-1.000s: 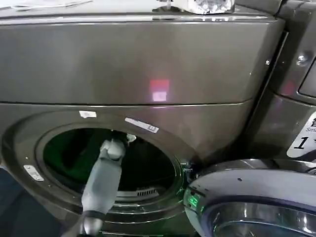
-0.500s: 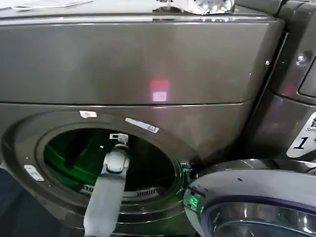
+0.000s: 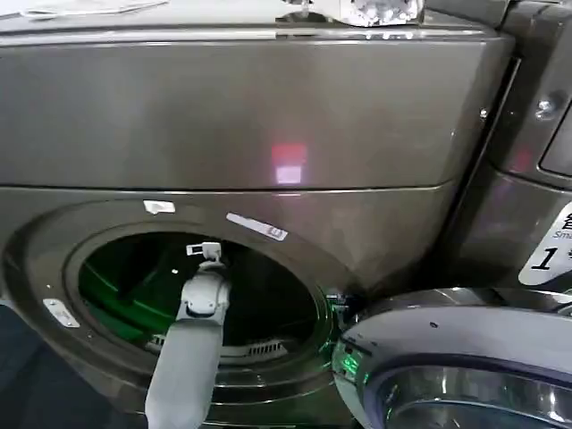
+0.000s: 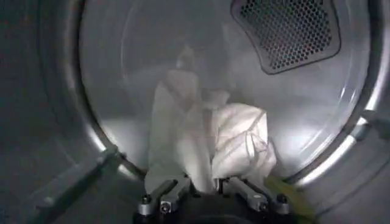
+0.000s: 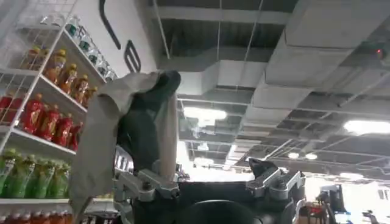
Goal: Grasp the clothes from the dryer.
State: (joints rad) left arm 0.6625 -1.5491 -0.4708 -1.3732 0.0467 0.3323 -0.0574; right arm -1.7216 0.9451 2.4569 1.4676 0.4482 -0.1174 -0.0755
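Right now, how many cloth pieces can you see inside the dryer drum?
2: a white bundle in the drum just ahead of the left gripper, and a lime-green piece beside that gripper. The white folds could hide more.

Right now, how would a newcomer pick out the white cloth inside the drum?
Look into the round porthole of the dark grey-brown metal dryer, where the left gripper reaches in. On the shiny drum floor, below the dark perforated vent, lies a crumpled white cloth bundle; a yellow-green scrap lies beside it.

Dryer (image 3: 268, 116): glossy dark metal front. Drum (image 4: 122, 91): smooth brushed metal. Clothes (image 4: 207, 140): soft crumpled white cloth.
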